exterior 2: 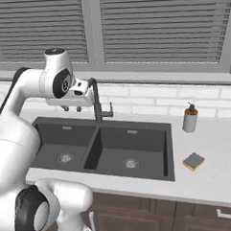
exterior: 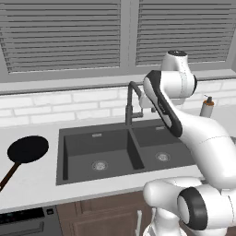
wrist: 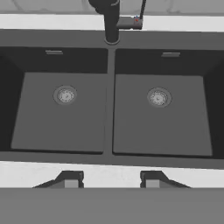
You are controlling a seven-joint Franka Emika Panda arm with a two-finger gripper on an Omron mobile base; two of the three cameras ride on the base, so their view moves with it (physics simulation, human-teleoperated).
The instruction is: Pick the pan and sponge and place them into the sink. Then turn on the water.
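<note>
The black pan (exterior: 27, 149) lies on the counter left of the sink (exterior: 61, 159), its brown handle pointing to the front left. Right of the sink (exterior 2: 169, 155), near the counter's front, rests the yellow sponge (exterior 2: 193, 161). My gripper (exterior 2: 71, 108) hangs high toward the sink's front edge, in front of the faucet (exterior 2: 96, 103), far from both pan and sponge. In the hand view my gripper (wrist: 110, 180) looks straight down into both basins of the sink (wrist: 109, 113); its fingertips stand apart with nothing between them, so it is open and empty.
A soap dispenser (exterior 2: 189, 119) stands on the counter behind the sponge, against the white tiled wall. The gooseneck faucet (exterior: 129, 105) rises beyond my hand. A stove edge (exterior: 23, 221) sits at the lower left. Shuttered windows fill the wall above.
</note>
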